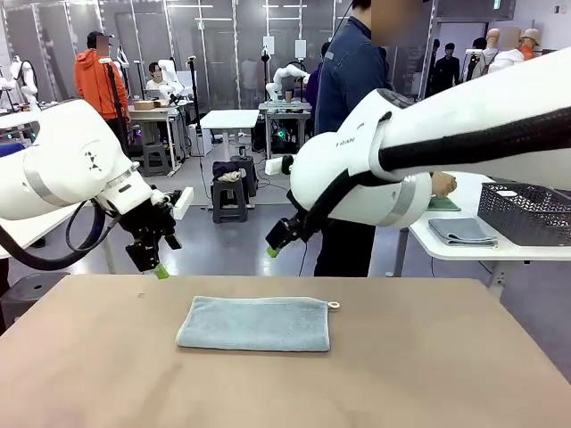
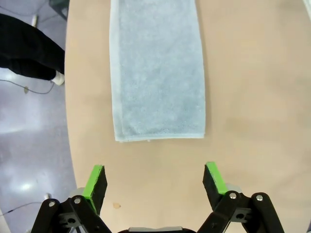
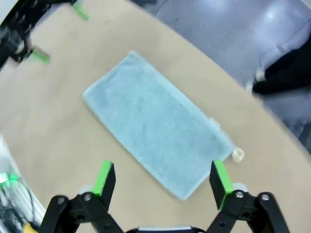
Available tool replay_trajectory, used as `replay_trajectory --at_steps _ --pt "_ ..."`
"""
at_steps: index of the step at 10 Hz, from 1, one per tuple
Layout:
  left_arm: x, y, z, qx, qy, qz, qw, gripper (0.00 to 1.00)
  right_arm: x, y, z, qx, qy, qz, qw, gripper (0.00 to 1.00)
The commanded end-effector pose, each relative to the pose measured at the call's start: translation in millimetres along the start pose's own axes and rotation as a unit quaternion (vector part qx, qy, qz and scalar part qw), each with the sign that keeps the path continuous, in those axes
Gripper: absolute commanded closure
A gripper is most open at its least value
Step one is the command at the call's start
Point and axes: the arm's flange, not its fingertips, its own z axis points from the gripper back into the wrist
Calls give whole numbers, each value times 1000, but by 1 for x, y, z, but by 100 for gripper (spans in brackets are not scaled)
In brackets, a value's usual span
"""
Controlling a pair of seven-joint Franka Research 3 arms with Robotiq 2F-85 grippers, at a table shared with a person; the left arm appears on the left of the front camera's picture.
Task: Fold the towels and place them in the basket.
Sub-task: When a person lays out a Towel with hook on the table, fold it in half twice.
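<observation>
A pale blue-grey towel (image 1: 254, 323) lies folded into a flat strip in the middle of the brown table (image 1: 428, 374), its white loop label (image 1: 334, 305) at the right end. My left gripper (image 1: 153, 265) hovers open above the table's far left, a short way off the towel's (image 2: 158, 73) short end, fingers (image 2: 95, 185) wide apart. My right gripper (image 1: 273, 251) hangs open above the towel (image 3: 155, 124) near its label end (image 3: 237, 155). The dark mesh basket (image 1: 526, 212) stands on a white side table at the right. A person's hand (image 1: 442, 184) rests on the green towel (image 1: 443, 204) there.
A folded grey cloth (image 1: 461, 232) lies on the white side table (image 1: 500, 252) beside the basket. The person (image 1: 350, 80) stands behind the far edge of the brown table, turned toward that side table. My left gripper's fingers (image 3: 41, 57) show far off in the right wrist view.
</observation>
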Motion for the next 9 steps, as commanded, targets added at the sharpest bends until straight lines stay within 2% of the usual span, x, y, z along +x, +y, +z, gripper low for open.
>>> replay_trajectory --at_steps 1,3,4,7,8,9 --pt "-11 -10 6 13 -32 -12 999 0 -24 4 -4 6 41 -134 990 3" --pt "-21 -12 7 17 -45 -12 999 0 -46 -18 -5 73 72 -246 964 3" --pt "-24 -13 7 20 -49 -13 999 0 -50 -20 -5 103 75 -271 954 3" --pt "-37 -18 8 21 -75 -18 997 0 -62 -31 2 161 34 -291 942 3" --pt "-45 -19 10 18 -98 -16 995 0 -71 -38 0 176 27 -298 938 3" --pt "-56 -19 13 20 -129 -8 991 0 -73 -41 2 190 7 -281 941 3"
